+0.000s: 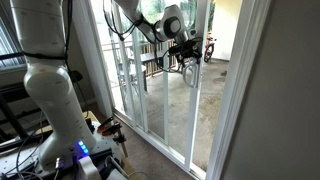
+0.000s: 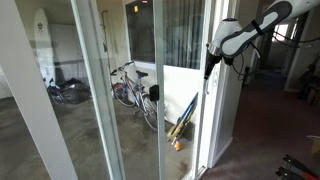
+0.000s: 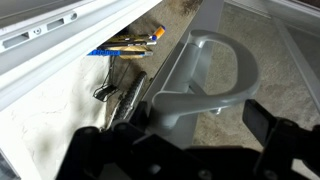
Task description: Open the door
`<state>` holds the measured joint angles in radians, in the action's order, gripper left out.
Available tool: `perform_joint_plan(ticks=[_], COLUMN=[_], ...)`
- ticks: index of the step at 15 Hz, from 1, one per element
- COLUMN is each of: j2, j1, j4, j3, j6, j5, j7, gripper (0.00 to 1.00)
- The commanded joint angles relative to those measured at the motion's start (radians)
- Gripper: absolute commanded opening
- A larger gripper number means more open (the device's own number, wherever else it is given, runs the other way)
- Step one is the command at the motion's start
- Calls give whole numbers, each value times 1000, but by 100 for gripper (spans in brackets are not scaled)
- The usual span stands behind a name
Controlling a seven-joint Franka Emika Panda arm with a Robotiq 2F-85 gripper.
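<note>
The door (image 2: 208,125) is a tall glass panel in a narrow white frame; it also shows in an exterior view (image 1: 192,115). Its grey D-shaped loop handle (image 3: 218,65) fills the wrist view, fixed to the frame edge. My gripper (image 3: 205,120) is open, with its two dark fingers on either side of the handle's lower leg and not closed on it. In both exterior views the gripper (image 1: 183,42) (image 2: 213,62) is up against the door's edge at handle height.
A second white-framed glass panel (image 2: 92,90) stands beside the door. Outside are bicycles (image 2: 132,88), long-handled tools (image 2: 183,122) leaning on the wall, and a concrete floor (image 1: 175,115). My white arm base (image 1: 55,105) stands indoors. A wall (image 1: 290,100) flanks the doorway.
</note>
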<state>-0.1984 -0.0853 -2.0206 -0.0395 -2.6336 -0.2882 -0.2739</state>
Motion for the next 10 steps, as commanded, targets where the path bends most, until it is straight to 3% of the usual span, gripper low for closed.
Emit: perform_joint_plan(ticks=[1,2,5,10], j2=[-15,-19,-44,-101], j1=[42,23,77,244], j4=[-89,-115,-157,-126], j3=[-56,-46,-167,-334], j6=[-264,-336,-534,-659], j5=[-171,-242,-470,-572], j7=[130,192,422,607], gripper=[100,100,100,100])
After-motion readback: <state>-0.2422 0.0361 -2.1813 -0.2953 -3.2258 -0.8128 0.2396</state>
